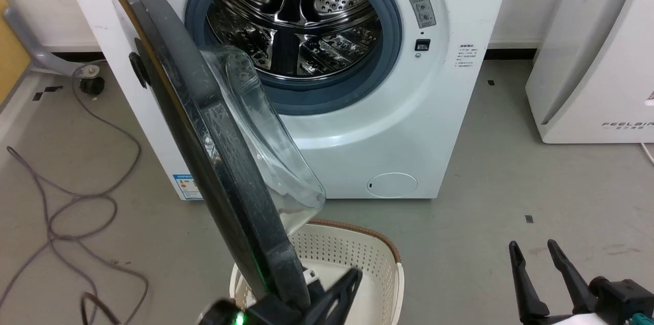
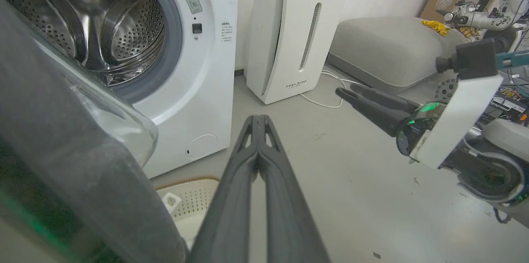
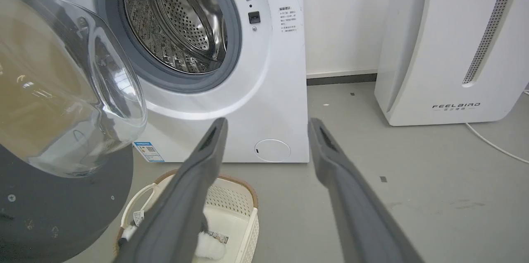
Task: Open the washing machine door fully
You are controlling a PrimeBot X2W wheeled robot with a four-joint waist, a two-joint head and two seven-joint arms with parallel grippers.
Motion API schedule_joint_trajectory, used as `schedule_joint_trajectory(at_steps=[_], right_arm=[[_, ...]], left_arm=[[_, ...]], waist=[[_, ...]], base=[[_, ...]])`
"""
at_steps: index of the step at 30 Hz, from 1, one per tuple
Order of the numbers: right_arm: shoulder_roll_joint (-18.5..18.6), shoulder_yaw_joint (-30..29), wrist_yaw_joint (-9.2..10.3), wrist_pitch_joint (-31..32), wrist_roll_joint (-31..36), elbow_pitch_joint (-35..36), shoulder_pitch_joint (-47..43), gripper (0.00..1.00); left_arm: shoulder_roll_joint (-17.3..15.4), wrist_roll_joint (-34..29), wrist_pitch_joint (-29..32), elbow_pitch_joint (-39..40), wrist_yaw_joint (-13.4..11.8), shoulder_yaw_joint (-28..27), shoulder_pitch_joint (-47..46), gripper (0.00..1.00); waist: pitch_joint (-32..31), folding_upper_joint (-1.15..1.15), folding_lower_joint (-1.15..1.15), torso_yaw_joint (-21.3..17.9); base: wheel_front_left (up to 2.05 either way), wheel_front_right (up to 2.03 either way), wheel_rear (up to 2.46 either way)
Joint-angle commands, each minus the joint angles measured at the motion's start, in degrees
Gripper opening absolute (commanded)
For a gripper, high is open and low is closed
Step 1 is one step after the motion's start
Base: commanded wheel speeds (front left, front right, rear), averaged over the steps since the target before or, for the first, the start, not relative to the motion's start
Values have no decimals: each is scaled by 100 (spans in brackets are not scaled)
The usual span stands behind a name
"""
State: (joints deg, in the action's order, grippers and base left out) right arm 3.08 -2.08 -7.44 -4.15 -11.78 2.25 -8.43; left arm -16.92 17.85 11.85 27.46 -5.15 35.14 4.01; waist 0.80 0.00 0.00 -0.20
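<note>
The washing machine stands with its steel drum exposed. The washing machine door hangs partly open, hinged at the left, edge-on to the head view, its glass bowl bulging toward the machine. My left gripper is shut and empty, just right of the door's lower free edge on its inner side; whether it touches is unclear. In the left wrist view the shut fingers point past the door. My right gripper is open and empty, low right, away from the door.
A white perforated laundry basket sits on the floor under the door's lower edge. A white FEELBAIRD appliance stands right of the machine. Grey cables loop on the floor at the left. A grey cushion lies further right.
</note>
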Motion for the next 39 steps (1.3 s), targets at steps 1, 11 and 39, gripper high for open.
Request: schedule_joint_trajectory(at_steps=[1,11,39], right_arm=[[-20,15,-5,-15,-10,-17,-26,100],[-20,50,-5,-24,-35,-94,18,100],[-20,-97,-5,-44,-38,-234,-31,100]], left_arm=[[21,49,4,-101,-52,31,126,0],[315,197,-297,-1067,-82,19,-21,0],[341,94,-1002,-1350,-833,-642,146,0]], waist=[[4,0,0,-8],[55,0,0,-19],[-104,0,0,447]], base=[[0,0,0],[0,0,0],[0,0,0]])
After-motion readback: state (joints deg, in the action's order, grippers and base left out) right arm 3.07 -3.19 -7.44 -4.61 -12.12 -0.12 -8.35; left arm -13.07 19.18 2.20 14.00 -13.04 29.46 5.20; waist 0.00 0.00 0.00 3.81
